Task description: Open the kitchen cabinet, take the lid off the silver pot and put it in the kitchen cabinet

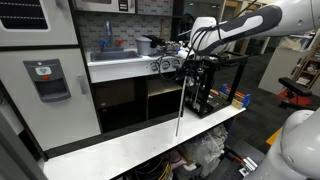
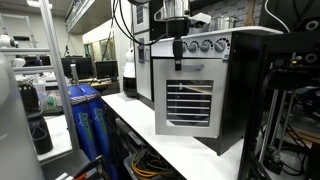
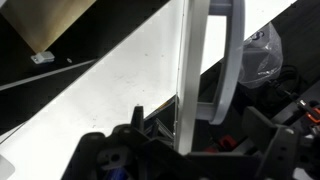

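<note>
- The kitchen cabinet (image 2: 188, 105) is seen as a white toy-kitchen compartment whose hinged door is a silver-grey frame around a dark window with pale horizontal bars.
- The door is swung fully out from the front. In an exterior view it is turned flat towards the camera, and in an exterior view (image 1: 181, 105) it is seen edge-on as a thin pale line.
- Behind the door, a dark interior is exposed next to a doorless dark compartment (image 1: 118, 105).
- The cabinet is placed at the lower front of the toy kitchen, below a row of knobs (image 2: 200, 45), and the whole unit is carried by a white tabletop (image 1: 130, 148).
- The claw (image 2: 178, 55) is held astride the top edge of the door, with its jaws spread wide and nothing clamped.
- In the wrist view, the door's edge and a grey bar handle (image 3: 232, 60) are seen running upward between the dark fingers (image 3: 135, 118) of the claw (image 3: 195, 122).
- The silver pot (image 1: 148, 45) is seen as a shiny metal shape on the stove top, close behind the claw.
- The lid cannot be told apart from the pot at this size.
</note>
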Tool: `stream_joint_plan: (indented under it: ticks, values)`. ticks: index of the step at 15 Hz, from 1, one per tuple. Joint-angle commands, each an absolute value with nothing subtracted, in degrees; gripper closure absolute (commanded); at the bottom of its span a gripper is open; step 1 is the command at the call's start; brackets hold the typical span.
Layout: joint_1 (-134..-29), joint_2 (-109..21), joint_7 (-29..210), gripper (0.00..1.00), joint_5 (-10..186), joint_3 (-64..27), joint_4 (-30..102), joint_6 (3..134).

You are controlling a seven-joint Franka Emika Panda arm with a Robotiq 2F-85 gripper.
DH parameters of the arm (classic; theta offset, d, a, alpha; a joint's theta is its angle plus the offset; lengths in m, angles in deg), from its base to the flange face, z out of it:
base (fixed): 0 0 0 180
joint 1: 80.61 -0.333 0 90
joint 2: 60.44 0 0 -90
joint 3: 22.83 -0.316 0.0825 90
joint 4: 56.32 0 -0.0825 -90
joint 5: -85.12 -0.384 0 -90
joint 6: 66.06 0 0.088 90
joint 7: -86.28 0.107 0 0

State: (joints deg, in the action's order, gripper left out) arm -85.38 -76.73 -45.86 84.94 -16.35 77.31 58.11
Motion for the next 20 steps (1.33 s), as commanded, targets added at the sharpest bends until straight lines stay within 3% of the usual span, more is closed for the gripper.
stream_joint_plan:
  ticks: [1,20]
  values:
    - [-83.6,-76.1,-42.9,0.0,86.9,-17.2,75.6,53.1]
    - [-80.9,-82.1,-33.5,0.0,97.5,-16.3,76.6,37.2]
